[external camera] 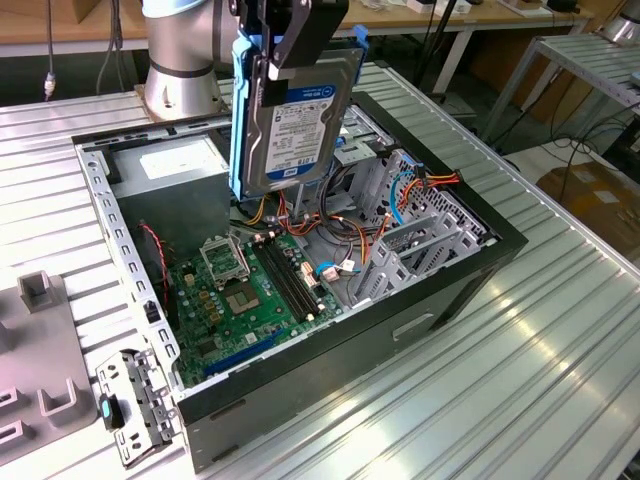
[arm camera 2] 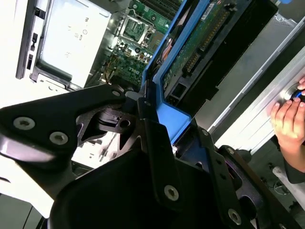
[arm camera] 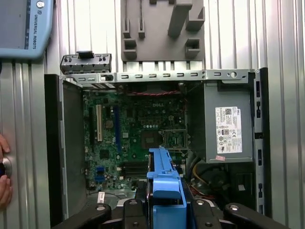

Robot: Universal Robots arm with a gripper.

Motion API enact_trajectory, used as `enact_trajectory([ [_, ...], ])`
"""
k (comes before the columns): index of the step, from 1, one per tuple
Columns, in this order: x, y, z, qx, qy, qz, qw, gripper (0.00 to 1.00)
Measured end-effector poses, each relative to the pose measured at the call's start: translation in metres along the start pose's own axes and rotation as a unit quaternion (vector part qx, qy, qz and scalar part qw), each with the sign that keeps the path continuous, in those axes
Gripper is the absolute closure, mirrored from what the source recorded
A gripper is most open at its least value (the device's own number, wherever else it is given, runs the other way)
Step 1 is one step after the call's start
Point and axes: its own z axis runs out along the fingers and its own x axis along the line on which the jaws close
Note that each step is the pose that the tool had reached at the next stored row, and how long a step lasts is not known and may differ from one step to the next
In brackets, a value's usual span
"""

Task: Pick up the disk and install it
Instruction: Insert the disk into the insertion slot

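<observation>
The disk [external camera: 298, 120], a black-and-silver drive with a white and blue label and a blue plastic bracket along its edges, hangs upright above the open computer case [external camera: 420, 325]. My gripper [external camera: 285, 40] is shut on its upper end. In the second wrist view the disk's green circuit-board side [arm camera 2: 200, 43] and blue bracket [arm camera 2: 167, 119] run out from between my fingers [arm camera 2: 152, 124]. In the first wrist view the blue bracket edge [arm camera: 164, 176] sits over the case interior, above the motherboard [arm camera: 138, 129].
Inside the case are the grey power supply [external camera: 180, 170], coloured cables and a metal drive cage [external camera: 420, 240]. A grey fixture [external camera: 40, 350] and a loose metal bracket [external camera: 135, 405] lie beside the case. A person's hand [arm camera 2: 290, 119] rests near the case.
</observation>
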Motion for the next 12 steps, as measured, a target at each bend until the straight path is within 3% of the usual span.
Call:
enact_trajectory([
  [3,0.0052,-0.0002,0.0001,0.0000,0.0000,0.000,1.00000,0.63],
  [12,0.0057,-0.0003,0.0001,0.0000,0.0000,0.000,1.00000,0.63],
])
